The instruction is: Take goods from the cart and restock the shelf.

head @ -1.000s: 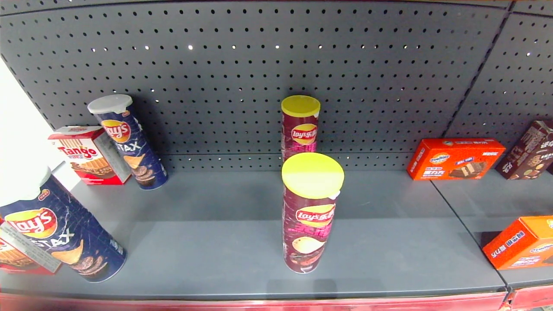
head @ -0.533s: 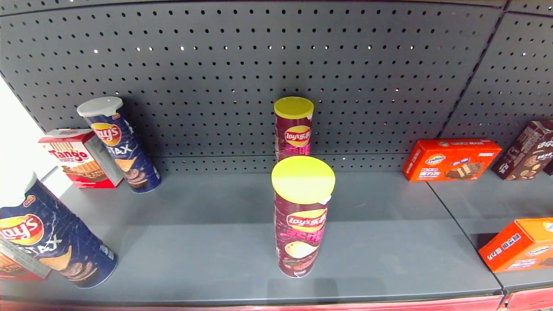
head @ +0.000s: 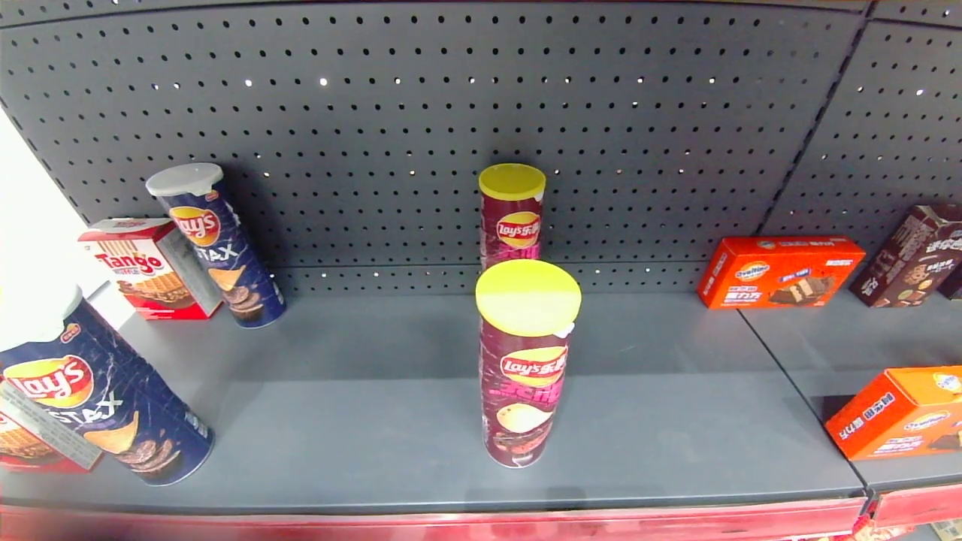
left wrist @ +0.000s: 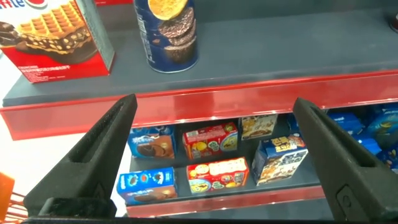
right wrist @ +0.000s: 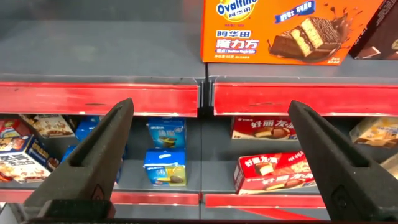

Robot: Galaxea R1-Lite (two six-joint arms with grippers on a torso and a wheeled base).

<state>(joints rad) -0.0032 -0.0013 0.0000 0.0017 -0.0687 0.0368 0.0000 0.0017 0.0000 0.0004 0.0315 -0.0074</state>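
The left tool [left wrist: 211,106] hangs before the red front edge of the shelf [head: 361,406], spread wide and holding nothing. On the shelf's left stand a near blue can [head: 105,391], a red wafer box [head: 146,267] and a far blue can [head: 218,244]. In the middle, a near maroon can [head: 526,376] stands upright in front of a far maroon can [head: 512,214]. At right are a far orange box [head: 778,270], a brown box [head: 913,255] and a near orange box [head: 894,413]. The right tool [right wrist: 210,104] is likewise spread and empty.

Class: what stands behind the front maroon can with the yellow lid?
A second yellow-lidded maroon can, upright near the pegboard back. Its base is hidden by the lid of the front can.
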